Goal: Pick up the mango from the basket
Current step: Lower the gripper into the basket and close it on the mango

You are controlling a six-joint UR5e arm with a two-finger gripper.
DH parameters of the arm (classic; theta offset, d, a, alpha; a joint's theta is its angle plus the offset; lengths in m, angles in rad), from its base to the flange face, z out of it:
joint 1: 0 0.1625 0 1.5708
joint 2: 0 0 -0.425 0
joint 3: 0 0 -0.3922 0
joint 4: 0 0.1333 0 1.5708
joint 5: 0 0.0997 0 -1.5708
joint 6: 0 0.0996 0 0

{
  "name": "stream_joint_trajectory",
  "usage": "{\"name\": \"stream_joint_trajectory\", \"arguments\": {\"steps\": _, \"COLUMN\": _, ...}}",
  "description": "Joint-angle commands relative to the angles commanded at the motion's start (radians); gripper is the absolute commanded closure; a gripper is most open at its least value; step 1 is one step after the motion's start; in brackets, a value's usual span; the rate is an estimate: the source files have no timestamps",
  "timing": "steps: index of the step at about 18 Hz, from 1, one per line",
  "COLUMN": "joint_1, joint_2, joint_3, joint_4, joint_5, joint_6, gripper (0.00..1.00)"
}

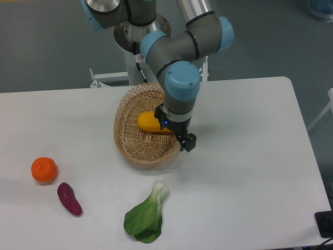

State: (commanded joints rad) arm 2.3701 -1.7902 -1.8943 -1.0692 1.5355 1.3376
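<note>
On the white table (250,156), the wicker basket (130,143) sits toward the far middle, holding the mango (148,122) in its right half. Above the basket's right rim hangs the gripper (177,133), partly covering the mango; its finger spread cannot be made out.

Basket (136,147): woven wicker, light tan, rough open weave. Mango (148,121): smooth, slightly glossy skin. My arm (179,49): matt grey shells, glossy blue plastic joint caps. My gripper (175,130): matt black. Table (250,172): smooth matt white.
</note>
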Motion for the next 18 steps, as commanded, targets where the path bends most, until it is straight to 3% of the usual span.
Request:
{"name": "stream_joint_trajectory", "arguments": {"steps": 11, "joint_1": -0.031, "joint_2": 0.060, "joint_3": -0.132, "joint_4": -0.009, "joint_5": 0.003, "joint_6": 0.167, "gripper": 0.00}}
{"name": "stream_joint_trajectory", "arguments": {"steps": 18, "joint_1": -0.035, "joint_2": 0.063, "joint_3": -0.163, "joint_4": -0.008, "joint_5": 0.054, "joint_6": 0.193, "gripper": 0.00}}
